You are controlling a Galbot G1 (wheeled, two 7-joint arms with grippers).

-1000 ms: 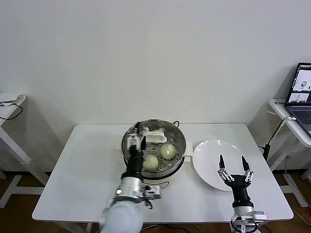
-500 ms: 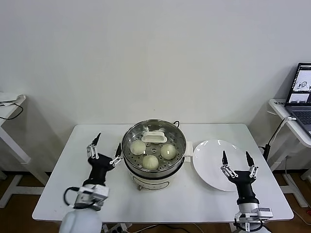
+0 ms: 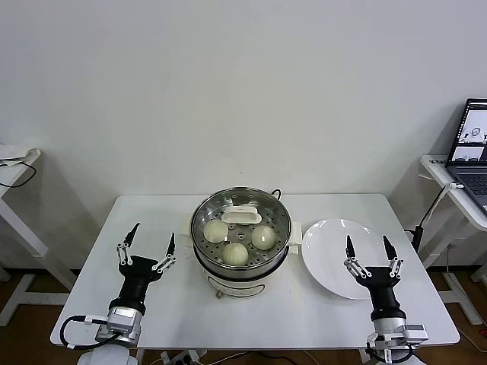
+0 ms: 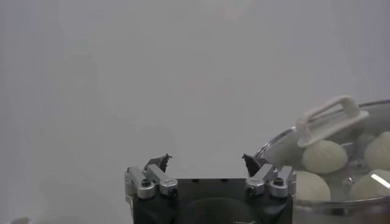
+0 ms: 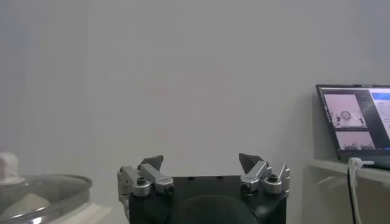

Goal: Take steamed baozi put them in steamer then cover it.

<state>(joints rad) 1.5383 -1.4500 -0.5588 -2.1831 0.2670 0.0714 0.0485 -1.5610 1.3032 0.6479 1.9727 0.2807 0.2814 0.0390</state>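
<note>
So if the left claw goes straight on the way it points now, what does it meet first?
Probably nothing on the table: the left claw, open, points up and away, passing beside the steamer. Its wrist view shows the bare wall ahead and the steamer off to the right, though depth is unclear.

Steamer sits mid-bench, glass lid w/ white handle on top; three baozi visible through it, at approx 9, 4 and 6 o'clock inside. White plate just beside steamer at 3 o'clock. Left end effector open, at steamer's 9 o'clock, apart from it. Right end effector open over plate's 5 o'clock edge. Laptop far right on side desk.
</note>
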